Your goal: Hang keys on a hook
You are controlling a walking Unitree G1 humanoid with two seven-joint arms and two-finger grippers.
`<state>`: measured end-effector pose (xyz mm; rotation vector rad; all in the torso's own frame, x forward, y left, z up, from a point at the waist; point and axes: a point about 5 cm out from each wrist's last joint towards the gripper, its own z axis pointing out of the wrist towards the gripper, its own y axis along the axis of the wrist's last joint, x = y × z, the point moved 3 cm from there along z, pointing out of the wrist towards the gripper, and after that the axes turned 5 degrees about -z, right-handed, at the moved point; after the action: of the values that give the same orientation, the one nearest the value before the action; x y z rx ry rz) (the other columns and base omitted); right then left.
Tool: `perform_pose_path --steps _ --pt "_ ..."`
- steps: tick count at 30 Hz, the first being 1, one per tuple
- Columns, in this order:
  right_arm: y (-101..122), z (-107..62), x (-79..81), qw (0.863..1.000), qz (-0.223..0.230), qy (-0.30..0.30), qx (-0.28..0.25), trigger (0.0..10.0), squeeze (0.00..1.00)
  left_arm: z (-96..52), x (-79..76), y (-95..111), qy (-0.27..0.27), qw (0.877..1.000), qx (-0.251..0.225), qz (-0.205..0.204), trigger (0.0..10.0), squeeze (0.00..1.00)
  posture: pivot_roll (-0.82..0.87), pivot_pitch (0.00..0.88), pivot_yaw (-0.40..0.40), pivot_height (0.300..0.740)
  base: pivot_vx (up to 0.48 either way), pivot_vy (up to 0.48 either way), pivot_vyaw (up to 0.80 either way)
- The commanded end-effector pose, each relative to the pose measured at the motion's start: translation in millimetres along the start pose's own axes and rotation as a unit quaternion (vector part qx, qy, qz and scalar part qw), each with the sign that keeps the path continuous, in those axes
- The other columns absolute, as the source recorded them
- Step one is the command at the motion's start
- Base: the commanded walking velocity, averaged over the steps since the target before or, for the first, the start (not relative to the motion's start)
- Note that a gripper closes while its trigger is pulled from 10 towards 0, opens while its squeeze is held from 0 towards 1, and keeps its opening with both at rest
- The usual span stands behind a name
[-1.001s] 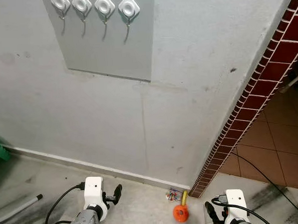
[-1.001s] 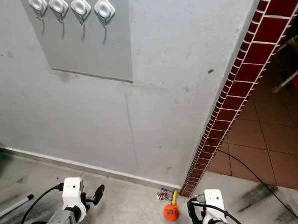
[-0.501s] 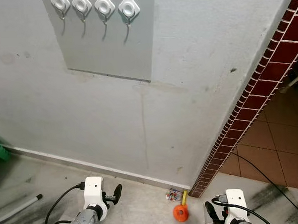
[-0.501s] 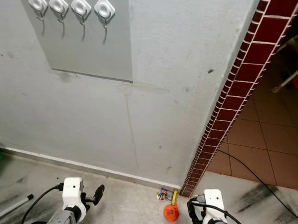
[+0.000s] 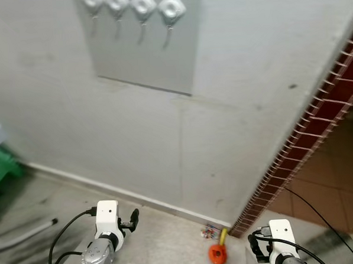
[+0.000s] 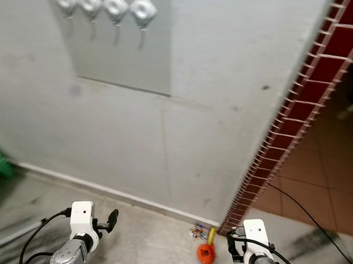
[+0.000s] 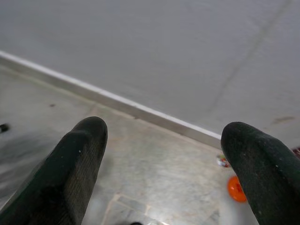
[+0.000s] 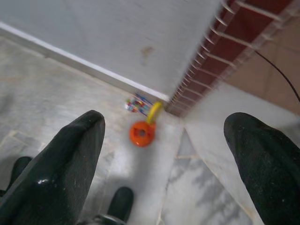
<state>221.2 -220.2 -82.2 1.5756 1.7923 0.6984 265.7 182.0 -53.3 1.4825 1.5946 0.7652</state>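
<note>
The keys (image 5: 216, 247) lie on the pale stone floor (image 5: 165, 251) at the foot of the grey wall (image 5: 234, 105), just beside the corner where the red-brown tiled edge (image 5: 318, 124) comes down. The bunch has a round orange fob, a yellow tag and a small cluster of coloured bits nearest the wall. High up on the wall, a row of four white hooks (image 5: 134, 3) sits on a smoother grey panel (image 5: 145, 51), well above the keys.

The left gripper (image 7: 164, 173) hangs low over the floor, its two black fingers (image 7: 75, 173) spread wide with nothing between them; past them I can see the white skirting and the orange fob. The right gripper (image 8: 164, 159) is also low, fingers (image 8: 65, 173) wide apart and holding nothing, with the keys lying on the floor between and beyond them. A black cable (image 5: 323, 210) trails across the terracotta tiles to the right, and something green (image 5: 2, 168) stands at the far left.
</note>
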Motion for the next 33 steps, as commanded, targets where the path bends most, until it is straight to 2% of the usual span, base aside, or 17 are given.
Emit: perform_pose_path --steps 1,33 --pt "-4.4 -1.5 -0.9 1.0 -0.002 -0.003 0.007 10.0 0.0 -1.0 0.4 -3.2 0.003 1.0 0.006 0.002 10.0 0.0 0.02 0.021 -0.013 0.74 0.0 0.0 0.8" --pt "-2.9 -1.4 -5.3 1.0 0.003 -0.008 0.006 10.0 0.0 -0.4 -0.3 -3.0 0.014 1.0 0.002 -0.02 10.0 0.0 0.02 0.044 -0.025 0.74 0.0 0.0 0.8"
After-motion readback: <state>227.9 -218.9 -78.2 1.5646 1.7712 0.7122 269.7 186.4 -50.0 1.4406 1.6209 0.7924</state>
